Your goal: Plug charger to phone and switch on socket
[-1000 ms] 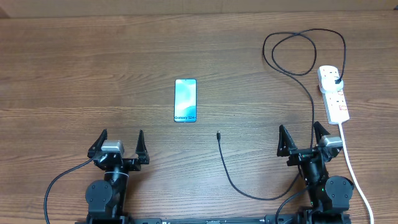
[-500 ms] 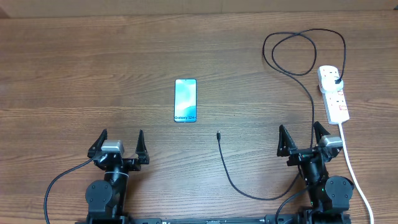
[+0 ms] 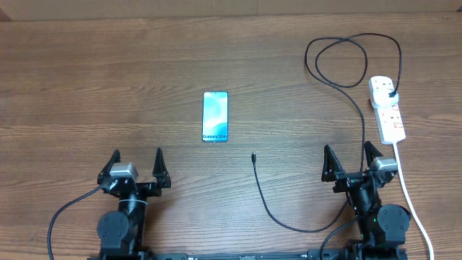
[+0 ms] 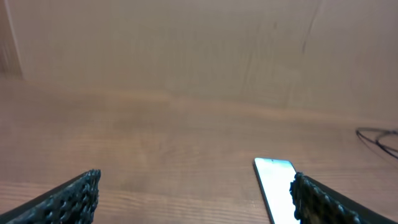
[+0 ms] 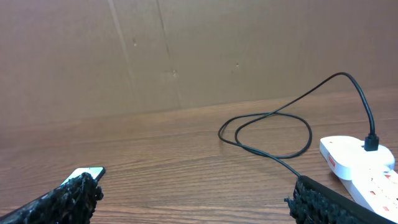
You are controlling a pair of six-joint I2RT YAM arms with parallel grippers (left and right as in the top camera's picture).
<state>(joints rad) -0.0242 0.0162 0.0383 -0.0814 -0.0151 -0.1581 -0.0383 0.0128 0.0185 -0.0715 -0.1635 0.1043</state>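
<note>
Overhead: a slim glossy phone point(image 3: 215, 116) lies flat mid-surface point(image 3: 108, 72), wood grain all round. The thin black charger point(image 3: 263, 195) loops out from its plug in the white oblong socket point(image 3: 387, 110) far right. Its loose tip sits well apart from the phone, and a stretch is hidden behind the right pincer point(image 3: 347, 150). That one and the left pincer point(image 3: 137, 155) both gape wide, holding nothing.

Left wrist: blurry, knobbly black fingers point(image 4: 71, 199) cut off, phone half hidden.

Right wrist: socket clipped at the edge, and only a corner of the phone shows.

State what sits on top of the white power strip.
The charger plug sits in the far outlet of the power strip, its black cable leading away. The outlet face beneath the plug is covered.
</note>
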